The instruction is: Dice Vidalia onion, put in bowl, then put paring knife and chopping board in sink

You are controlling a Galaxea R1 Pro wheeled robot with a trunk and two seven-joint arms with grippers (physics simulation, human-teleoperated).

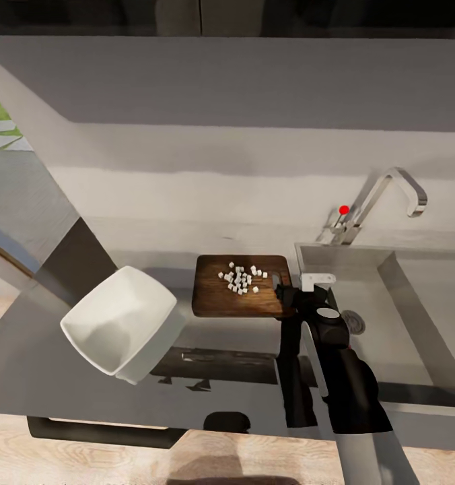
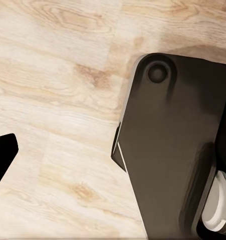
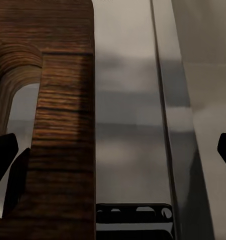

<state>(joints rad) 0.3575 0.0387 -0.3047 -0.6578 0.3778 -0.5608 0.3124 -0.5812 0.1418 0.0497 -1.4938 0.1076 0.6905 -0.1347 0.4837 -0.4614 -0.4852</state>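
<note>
Head view: one bowl (image 1: 123, 325), one chopping board (image 1: 241, 295), one sink (image 1: 389, 316).

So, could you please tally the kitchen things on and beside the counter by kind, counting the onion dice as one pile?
Bowl: 1
Chopping board: 1
Pile of diced onion: 1
Sink: 1
Tap: 1
Total: 5

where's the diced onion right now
In the head view the diced onion lies as small white cubes on the chopping board, on the countertop between the bowl and the sink.
</note>
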